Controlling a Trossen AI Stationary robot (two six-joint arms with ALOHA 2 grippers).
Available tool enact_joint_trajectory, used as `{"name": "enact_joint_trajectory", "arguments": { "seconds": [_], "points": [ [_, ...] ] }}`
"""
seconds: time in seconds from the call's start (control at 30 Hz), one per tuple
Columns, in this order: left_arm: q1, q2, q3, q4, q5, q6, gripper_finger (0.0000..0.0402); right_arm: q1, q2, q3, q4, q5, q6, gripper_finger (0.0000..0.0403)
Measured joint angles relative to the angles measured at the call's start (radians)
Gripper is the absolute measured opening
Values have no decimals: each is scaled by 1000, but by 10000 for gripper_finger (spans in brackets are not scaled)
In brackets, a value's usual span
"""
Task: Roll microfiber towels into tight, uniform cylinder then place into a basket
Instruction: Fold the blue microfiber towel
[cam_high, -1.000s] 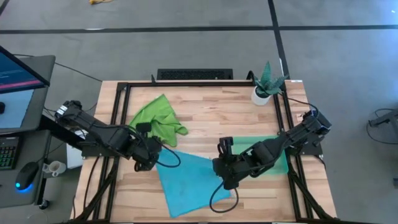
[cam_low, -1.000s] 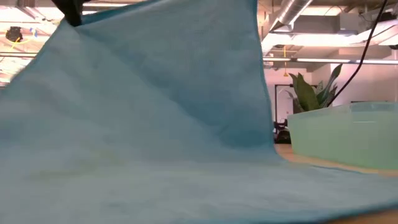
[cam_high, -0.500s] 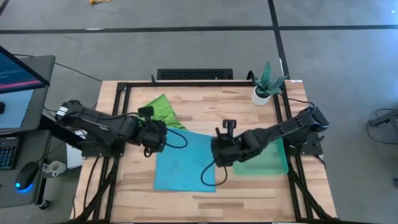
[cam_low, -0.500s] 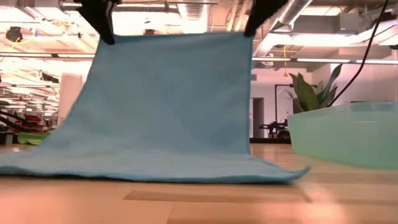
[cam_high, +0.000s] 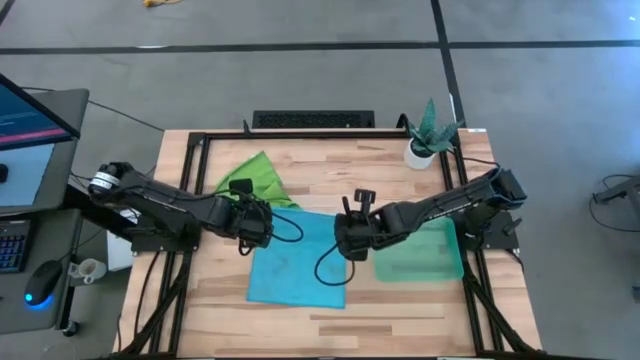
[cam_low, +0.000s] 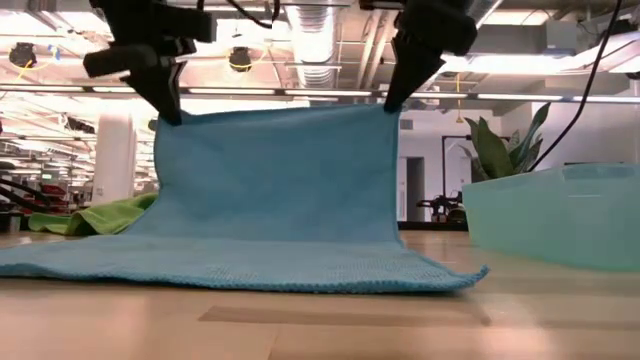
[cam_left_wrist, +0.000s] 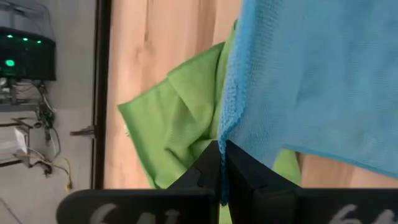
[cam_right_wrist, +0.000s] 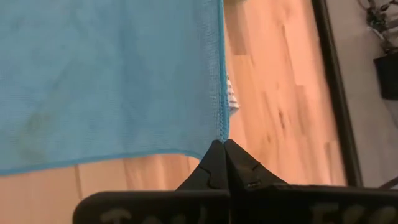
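The sky-blue towel (cam_high: 296, 265) hangs as a sheet between my two grippers in the low view (cam_low: 272, 175), and its near part (cam_low: 240, 265) lies flat on the table. My left gripper (cam_high: 256, 222) is shut on its far left corner. My right gripper (cam_high: 346, 238) is shut on its far right corner. The lime green towel (cam_high: 250, 178) lies crumpled on the table beyond my left gripper. The teal basket (cam_high: 440, 262) stands on the table to the right of my right gripper. My left gripper pinches the blue towel's far left corner (cam_left_wrist: 224, 135) between its two shut fingers, coming from above. The corner is lifted clear, and the cloth hangs below it, fairly taut along the top edge. My right gripper pinches the far right corner (cam_right_wrist: 222, 127) between its two shut fingers, from above (cam_low: 388, 103). The corner is lifted, and the cloth slopes down to the table.
A potted plant (cam_high: 428, 135) stands at the far right corner. A black frame (cam_high: 190, 160) runs around the wooden tabletop. A desk with a monitor (cam_high: 30, 120) stands off the table's left side. Bare wood (cam_high: 350, 180) lies beyond the blue towel.
Both grippers have gone toward the table's far edge, holding the blue towel's corners. The towel, which lay skewed near the front edge, has been dragged away from it and now lies square, its far edge held up and lower than before.
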Motion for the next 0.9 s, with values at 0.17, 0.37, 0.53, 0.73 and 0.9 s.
{"name": "enact_joint_trajectory", "arguments": {
  "seconds": [0.17,0.37,0.53,0.73,0.9],
  "points": [
    [-21,0,-32,22,7,-47,0,32,8,0,38,-41,19,0],
    [-98,-1,-40,82,33,-104,0,82,67,1,75,-93,28,0],
    [-169,-1,-75,232,111,-109,0,125,121,-1,90,-99,61,0],
    [-226,0,-110,280,149,-185,0,160,134,0,143,-145,101,0],
    [-277,1,-112,280,174,-251,0,196,134,1,200,-176,101,0]
  ]
}}
